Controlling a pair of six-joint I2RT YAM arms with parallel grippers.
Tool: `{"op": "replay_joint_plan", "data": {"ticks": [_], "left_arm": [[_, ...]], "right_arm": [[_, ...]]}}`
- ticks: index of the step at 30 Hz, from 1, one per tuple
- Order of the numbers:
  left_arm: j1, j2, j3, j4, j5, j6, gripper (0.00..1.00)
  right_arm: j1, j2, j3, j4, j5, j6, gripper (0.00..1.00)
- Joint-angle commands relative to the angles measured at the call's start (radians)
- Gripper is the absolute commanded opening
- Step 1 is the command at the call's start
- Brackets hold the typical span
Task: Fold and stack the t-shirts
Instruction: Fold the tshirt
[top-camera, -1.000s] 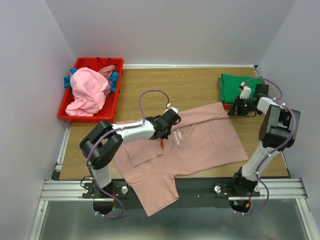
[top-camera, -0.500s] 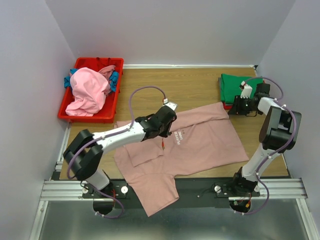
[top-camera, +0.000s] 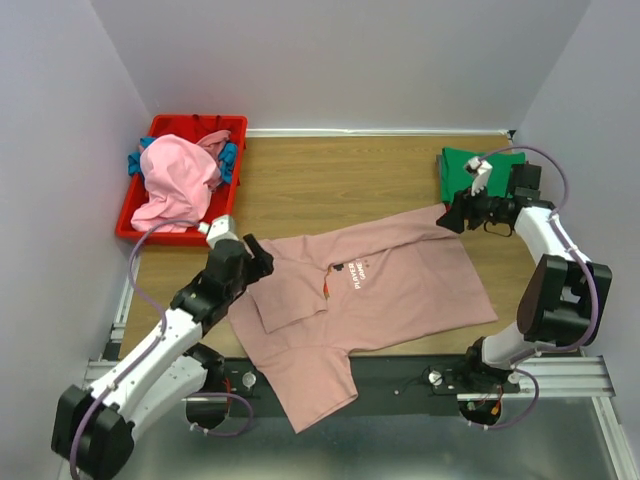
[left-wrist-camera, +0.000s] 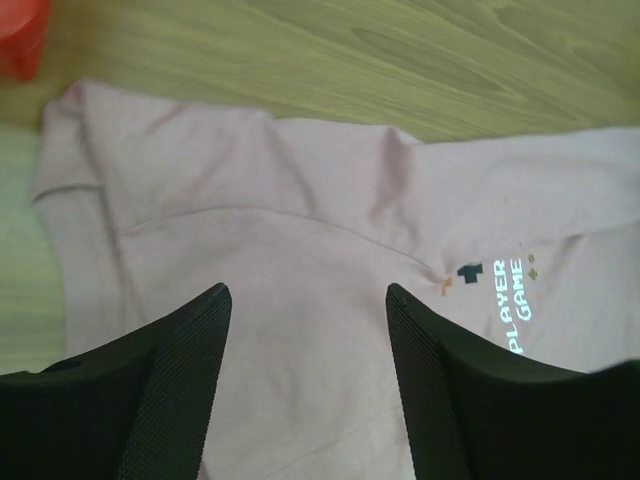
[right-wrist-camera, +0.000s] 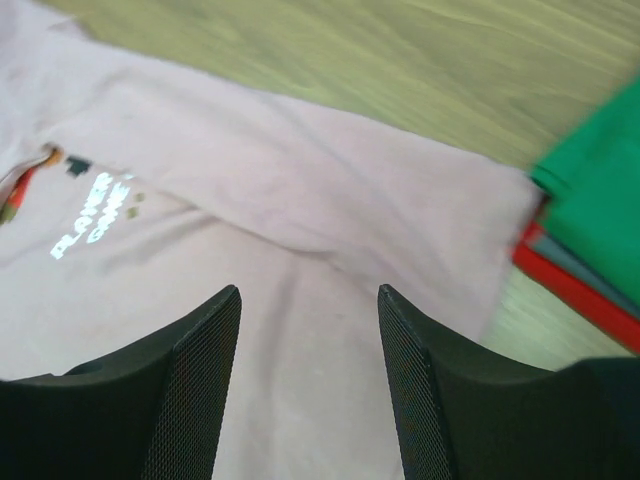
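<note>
The dusty-pink t-shirt (top-camera: 380, 290) is being held up flat by the table (top-camera: 330, 180), with one sleeve dangling off the near edge. Both grippers are being held wide open and empty: the left gripper (left-wrist-camera: 305, 300) over one sleeve, the right gripper (right-wrist-camera: 308, 295) over the far corner of the hem, just beside the folded green t-shirt (top-camera: 470, 165).

dusty-pink t-shirt (top-camera: 400, 290) matt soft cloth; table (top-camera: 330, 180) smooth wood; bin (top-camera: 160, 236) glossy plastic
</note>
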Motion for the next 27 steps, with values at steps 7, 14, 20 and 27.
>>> {"op": "replay_joint_plan", "data": {"ticks": [7, 14, 20, 27], "left_arm": [[0.108, -0.065, -0.071, -0.059, -0.112, -0.255, 0.78], [0.156, 0.049, -0.054, -0.018, -0.116, -0.217, 0.77], [0.222, 0.173, -0.051, 0.045, -0.118, -0.176, 0.7], [0.249, 0.398, 0.023, -0.016, -0.105, -0.177, 0.63]], "right_arm": [[0.105, 0.063, -0.002, 0.009, 0.083, -0.005, 0.65], [0.131, 0.13, 0.041, 0.015, 0.137, 0.022, 0.49], [0.15, 0.13, 0.026, 0.021, 0.132, 0.026, 0.49], [0.15, 0.127, 0.018, 0.023, 0.134, 0.028, 0.49]]}}
